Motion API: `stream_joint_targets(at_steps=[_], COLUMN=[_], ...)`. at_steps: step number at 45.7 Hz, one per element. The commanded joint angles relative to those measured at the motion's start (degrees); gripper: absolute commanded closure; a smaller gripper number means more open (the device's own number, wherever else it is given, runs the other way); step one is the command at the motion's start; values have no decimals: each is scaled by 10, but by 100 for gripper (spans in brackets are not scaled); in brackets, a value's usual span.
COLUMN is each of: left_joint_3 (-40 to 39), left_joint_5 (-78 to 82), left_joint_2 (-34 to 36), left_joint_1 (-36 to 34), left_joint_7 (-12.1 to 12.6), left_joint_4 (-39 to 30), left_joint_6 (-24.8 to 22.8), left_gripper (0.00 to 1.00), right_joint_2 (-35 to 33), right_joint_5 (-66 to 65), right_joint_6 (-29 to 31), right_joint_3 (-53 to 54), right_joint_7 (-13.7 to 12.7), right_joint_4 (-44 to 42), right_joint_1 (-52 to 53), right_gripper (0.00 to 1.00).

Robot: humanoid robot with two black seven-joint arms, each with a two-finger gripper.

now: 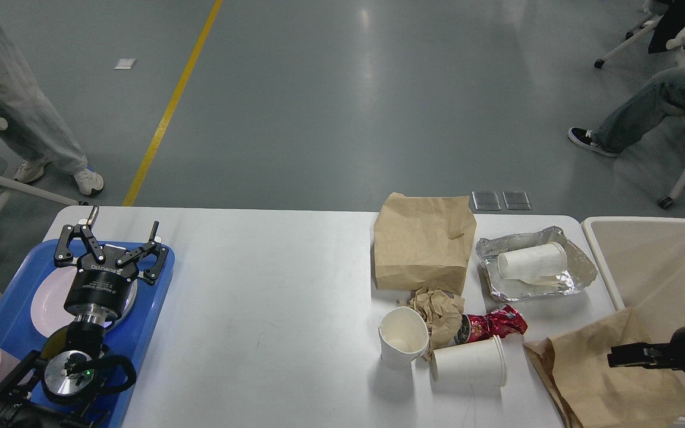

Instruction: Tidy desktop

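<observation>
White desktop [271,309] on grey floor [342,89]; left fingers [118,238] spread; right fingers [619,355] unclear

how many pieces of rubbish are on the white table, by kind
paper cups: 3
brown paper bags: 2
crumpled brown paper: 1
foil tray: 1
crushed red can: 1
total: 8
</observation>
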Motion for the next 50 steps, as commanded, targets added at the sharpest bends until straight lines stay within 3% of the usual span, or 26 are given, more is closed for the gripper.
stream_joint_targets(at_steps=[1, 8, 21, 23, 29, 33, 38, 50], left_joint_3=[0, 0, 0, 1, 0, 1, 0, 0], left_joint_5=[0, 0, 0, 0, 0, 0, 0, 0], left_joint_2=[0, 0, 0, 0, 0, 0, 0, 0], left_joint_1=[0, 0, 0, 0, -1, 0, -1, -1], left_joint_7=[0, 0, 0, 0, 0, 0, 0, 0], left_joint_4=[0, 0, 0, 0, 0, 0, 0, 0], left_joint_6=[0, 0, 0, 0, 0, 0, 0, 0], left_gripper=[4, 4, 4, 4, 4, 4, 4, 4], right_joint_2=[16, 23, 48, 49, 50, 51, 55, 64], right_joint_5=[0, 1, 11, 15, 17, 18, 16, 16], right_joint_6=[-58, -106, -110, -110, -109, -108, -102, -90], right_joint_3=[1, 1, 8, 9, 8, 9, 8, 11], right_joint_7=[0, 0, -3, -3, -4, -4, -13, -82], right_joint_4=[0, -8, -35, -35, -35, -33, -26, 13], right_joint_1=[-30, -56, -84, -87, -92, -93, -92, -82], right_gripper=[0, 1, 10, 16, 48, 79, 100, 100])
